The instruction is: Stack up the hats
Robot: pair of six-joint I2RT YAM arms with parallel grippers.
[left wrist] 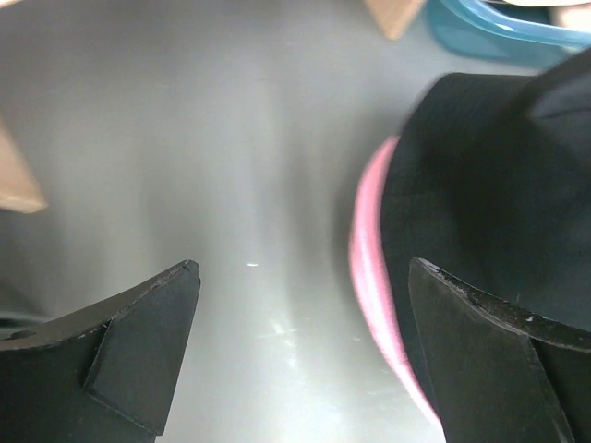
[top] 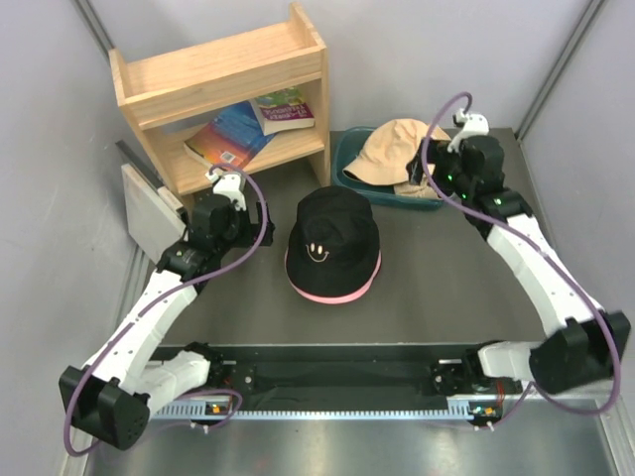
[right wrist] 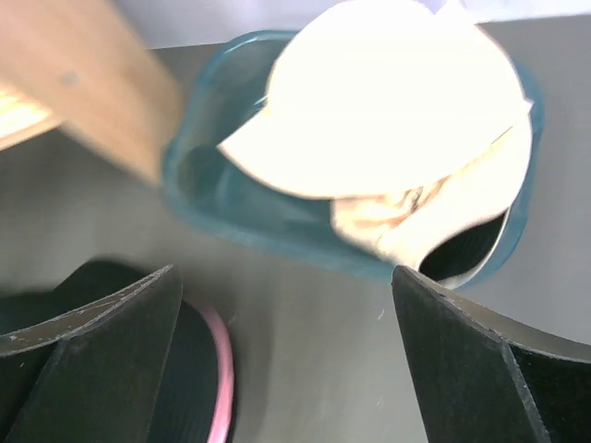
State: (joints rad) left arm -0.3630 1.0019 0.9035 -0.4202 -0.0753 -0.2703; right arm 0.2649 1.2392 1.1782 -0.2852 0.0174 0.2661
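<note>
Standing by the table (top: 446,297), I see the pile started in the middle: a black hat (top: 332,238) with a smiley on its crown sits on a pink hat (top: 342,296), of which only the brim shows as a rim along the near edge. The rest are off to the far right, where a tan hat (right wrist: 388,101) lies heaped on another pale hat (right wrist: 443,212) inside the teal tub (right wrist: 212,198), just right of the wooden shelf (top: 218,89). The step in hand looks to be fetching that top tan hat. To do it well I would go down on the brim edge that hangs over the tub's left side, pinch one layer only so the hat beneath is not dragged up, lift clear of the tub wall, then bring the crown over the black one and let it drop centred. The cloth is floppy, so a grip near the brim's fold should stop it drooping and catching. The right gripper (right wrist: 284,269) hovers above the table by the right end of the tub, its jaws wide apart, holding and touching nothing. The left gripper (left wrist: 305,268) hangs just left of the pile, jaws equally spread and empty, the pink brim close beside its right finger but not visibly touched
</note>
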